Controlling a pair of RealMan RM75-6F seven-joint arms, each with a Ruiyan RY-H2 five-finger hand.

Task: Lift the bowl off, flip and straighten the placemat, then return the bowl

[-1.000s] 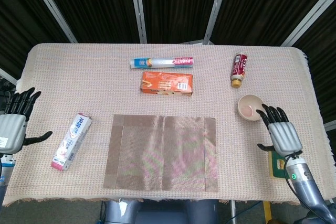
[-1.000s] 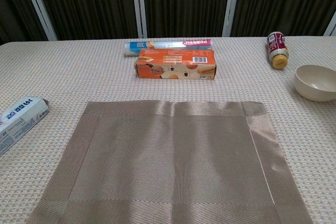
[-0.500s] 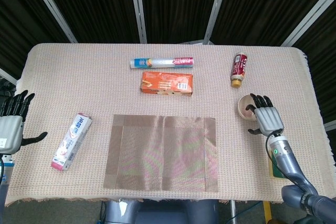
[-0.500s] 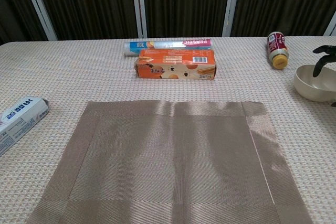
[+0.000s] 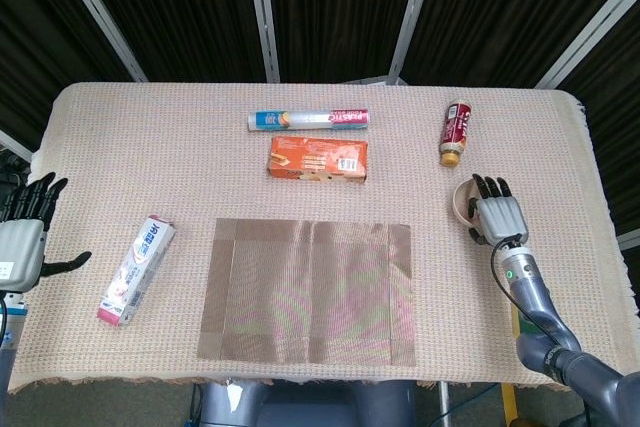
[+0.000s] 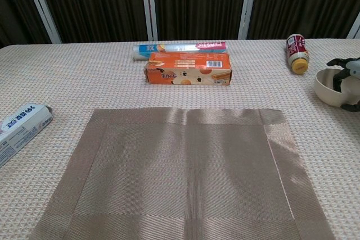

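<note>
The brown woven placemat [image 5: 310, 292] [image 6: 185, 172] lies flat at the front centre of the table, with nothing on it. The small cream bowl [image 5: 461, 203] [image 6: 325, 85] stands on the tablecloth to its right, away from the mat. My right hand [image 5: 494, 219] [image 6: 350, 81] is over the bowl's right side. Its fingers reach past the rim into the bowl and its thumb lies by the outer wall. The bowl rests on the table. My left hand [image 5: 22, 238] hangs off the table's left edge with fingers spread, holding nothing.
An orange cracker box [image 5: 318, 159] [image 6: 188, 69] and a roll of plastic wrap [image 5: 307, 120] [image 6: 180, 47] lie behind the mat. A small bottle [image 5: 456, 132] [image 6: 297, 53] lies behind the bowl. A toothpaste box [image 5: 137, 269] [image 6: 22, 125] lies left of the mat.
My right hand has moved forward and left from beside the bowl to over its rim, fingers now reaching inside. The left hand drew back slightly. Bowl and mat have not moved.
</note>
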